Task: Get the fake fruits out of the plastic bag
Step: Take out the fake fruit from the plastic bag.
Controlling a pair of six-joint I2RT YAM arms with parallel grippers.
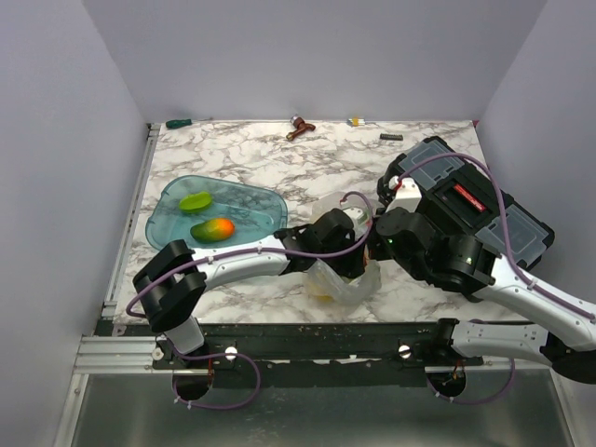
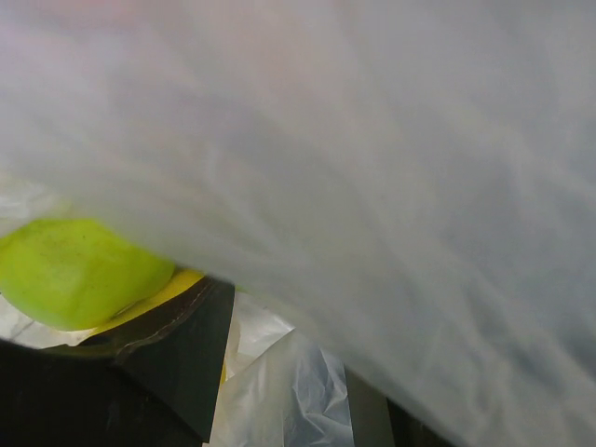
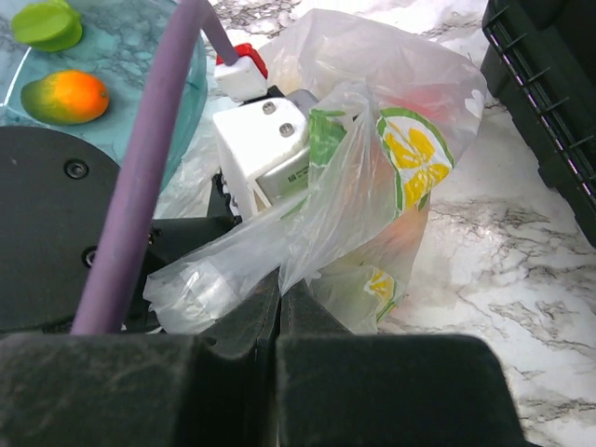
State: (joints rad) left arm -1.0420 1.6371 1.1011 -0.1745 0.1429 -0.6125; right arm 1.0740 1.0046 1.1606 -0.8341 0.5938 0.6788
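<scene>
Ref. landmark: bag (image 1: 335, 277), crumpled, standing on the desk (image 1: 242, 158) between the two arms.

1. Hidden / unclear
- Left tool (image 1: 349, 251): pushed into the bag from the bag's left side. Tips covered by film in the top view. Its own cam. is mostly blanked by blurred film close to the lens, and both black fingers show, lower left and bottom centre-right. Part open.
- Yellow-green fruit (image 2: 74, 270): inside the bag, just above the lower-left finger, cut off at the frame edge. Yellow edge under it: fruit or print, cannot tell.
- Reddish shape (image 3: 414, 219): inside the bag, seen through film from the right wrist cam. Outline too blurred to ID.
- No. of fruits inside the bag: cannot tell.

2. Right tool (image 3: 279, 307)
- Closed, pinching a fold of bag film at the bag's top.

3. Surroundings / obstructions
- Teal tray (image 1: 270, 200): left of the bag. Holds a green fruit (image 1: 196, 200) and an orange-green fruit (image 1: 212, 229), both outside the bag, near each other, not touching.
- Black case (image 1: 484, 200): right of the bag, partly covered by the right arm.
- Small items along the far desk edge, beyond the bag: too small to ID.
- Purple cable (image 3: 140, 186) and the left wrist's white block (image 3: 261, 140) stand in front of the bag's left part in the right wrist cam.
</scene>
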